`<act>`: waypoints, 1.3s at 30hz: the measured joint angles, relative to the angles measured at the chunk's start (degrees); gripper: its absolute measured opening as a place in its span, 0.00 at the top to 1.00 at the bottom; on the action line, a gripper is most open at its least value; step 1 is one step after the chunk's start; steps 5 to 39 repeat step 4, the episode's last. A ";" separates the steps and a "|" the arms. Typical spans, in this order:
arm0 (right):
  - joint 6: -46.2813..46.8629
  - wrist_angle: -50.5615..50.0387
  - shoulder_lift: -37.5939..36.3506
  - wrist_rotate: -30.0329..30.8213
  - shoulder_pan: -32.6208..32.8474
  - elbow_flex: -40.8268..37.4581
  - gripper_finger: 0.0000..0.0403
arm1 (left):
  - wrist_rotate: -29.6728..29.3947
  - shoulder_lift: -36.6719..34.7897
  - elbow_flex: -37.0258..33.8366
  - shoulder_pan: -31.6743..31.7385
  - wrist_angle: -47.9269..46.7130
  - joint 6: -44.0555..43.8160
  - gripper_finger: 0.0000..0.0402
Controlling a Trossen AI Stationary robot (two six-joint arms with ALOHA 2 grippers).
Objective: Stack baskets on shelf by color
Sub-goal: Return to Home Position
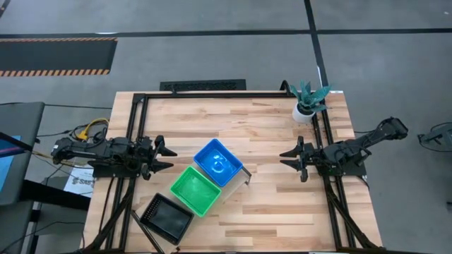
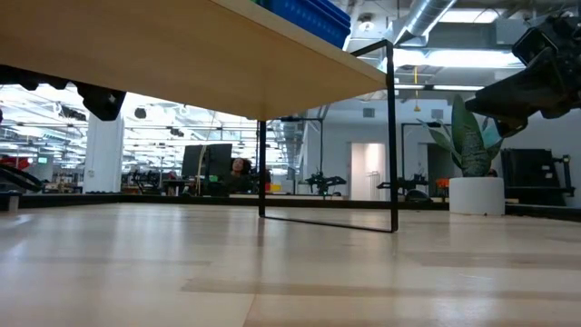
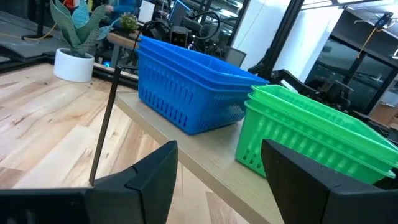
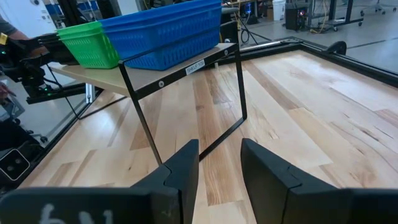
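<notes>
On the shelf [image 1: 240, 185], a pale plank on a thin black frame, stand a stack of blue baskets [image 1: 218, 161], a stack of green baskets [image 1: 194, 189] and black baskets [image 1: 167, 216], in a slanting row. The blue stack [image 3: 186, 87] and green stack [image 3: 311, 134] rest on their bases on the plank, also seen as blue [image 4: 165, 34] and green [image 4: 90, 43]. My left gripper [image 1: 168, 156] hovers open at the table's left, apart from the baskets. My right gripper [image 1: 285, 159] hovers open at the right, facing the shelf.
A plant in a white pot [image 1: 307, 102] stands at the table's far right corner. Black frame rails run along the table's left, far and right sides. Bare wooden tabletop [image 1: 212, 120] lies between the shelf and the far edge.
</notes>
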 joint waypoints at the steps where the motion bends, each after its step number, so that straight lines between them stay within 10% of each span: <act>1: 0.01 0.00 0.00 0.00 0.00 0.00 0.65 | -0.01 0.01 -0.02 0.02 -0.02 0.00 0.45; 39: 0.01 0.00 0.00 0.00 0.00 0.00 0.65 | 0.00 0.00 -0.01 0.01 0.00 0.00 0.45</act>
